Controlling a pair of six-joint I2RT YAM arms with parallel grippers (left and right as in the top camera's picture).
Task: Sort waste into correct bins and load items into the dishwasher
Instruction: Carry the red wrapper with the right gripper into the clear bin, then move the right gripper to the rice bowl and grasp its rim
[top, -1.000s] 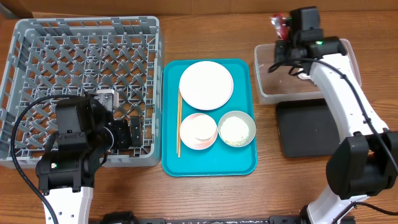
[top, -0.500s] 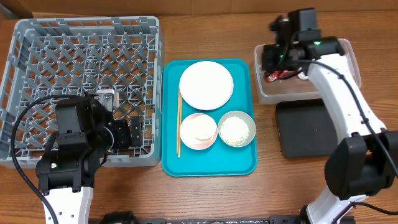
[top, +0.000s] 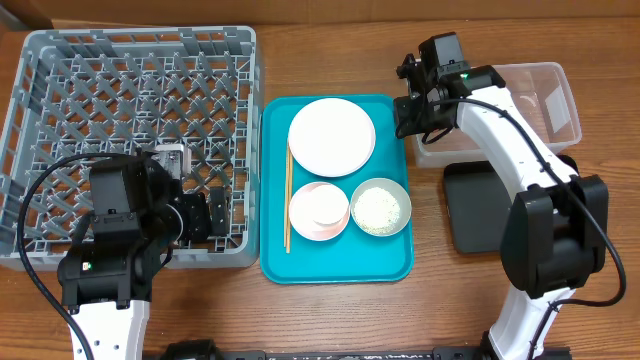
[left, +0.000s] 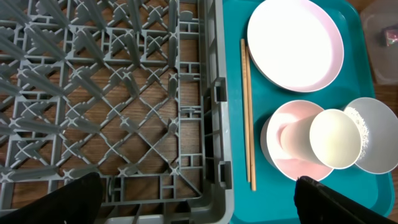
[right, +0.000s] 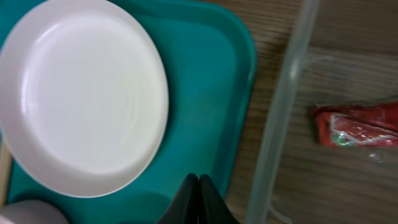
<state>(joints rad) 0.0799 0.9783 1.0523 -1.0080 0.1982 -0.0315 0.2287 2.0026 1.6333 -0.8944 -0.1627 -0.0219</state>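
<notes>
My right gripper (right: 199, 184) hangs clenched and empty since the wrapper (right: 357, 124) lies in the tub (right: 280, 112); left gripper (left: 199, 202) hovers spread over the rack (left: 93, 93).

- The left arm (top: 104, 318) had white shell links and a boxy black wrist housing (top: 118, 195).
- The right arm (top: 510, 130) matched it, with black joints (top: 548, 235).
- Thin black cables (top: 40, 180) ran alongside both arms.
- A green light (top: 465, 72) glowed on the right wrist.
- The right gripper (right: 198, 182) had black, tapered fingers (right: 186, 205).
</notes>
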